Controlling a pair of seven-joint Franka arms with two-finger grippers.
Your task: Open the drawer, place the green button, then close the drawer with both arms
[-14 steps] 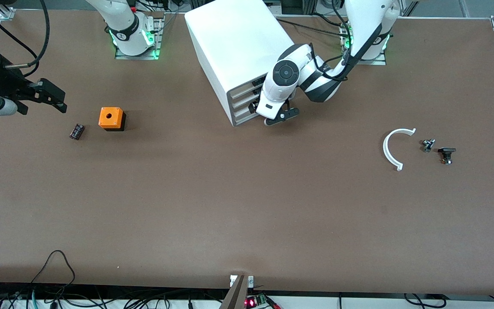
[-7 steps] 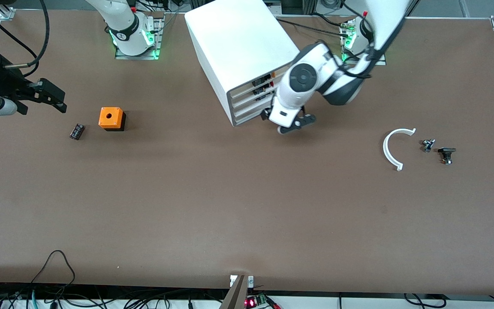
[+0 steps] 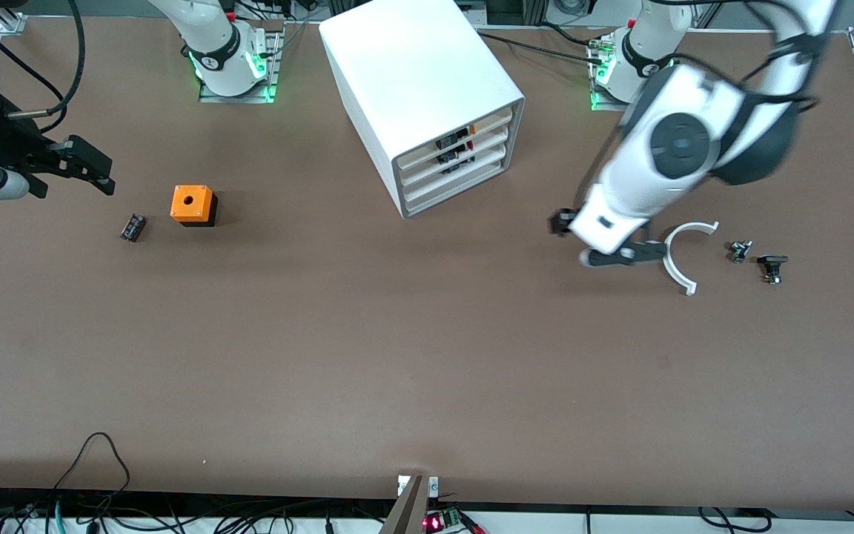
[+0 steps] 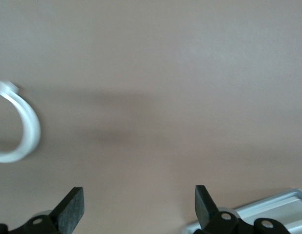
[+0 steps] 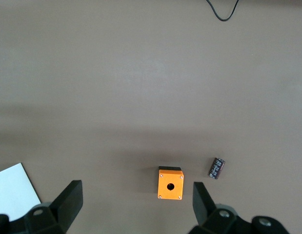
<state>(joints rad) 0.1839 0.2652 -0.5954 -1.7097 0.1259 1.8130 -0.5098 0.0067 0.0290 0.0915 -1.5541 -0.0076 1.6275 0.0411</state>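
Front view, operator: your right gripper (image 3: 90, 172) waits open, up over the right arm's end of the table, near the orange box (image 3: 193, 205). At mid-table the cabinet (image 3: 427, 96) has every drawer shut, the drawer (image 3: 457, 182) included. Your left gripper (image 3: 597, 241) hangs open just beside the white arc (image 3: 675, 256). The button (image 3: 740, 251) lies beside it, toward the left arm's end.

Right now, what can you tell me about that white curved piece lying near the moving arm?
The white curved piece is a thin, smooth half-ring, plastic by the look of it, with a small squared tab at each end. It lies flat on the brown table toward the left arm's end, its open side facing two small dark parts beside it. The left claw hangs open right by it, without holding it.
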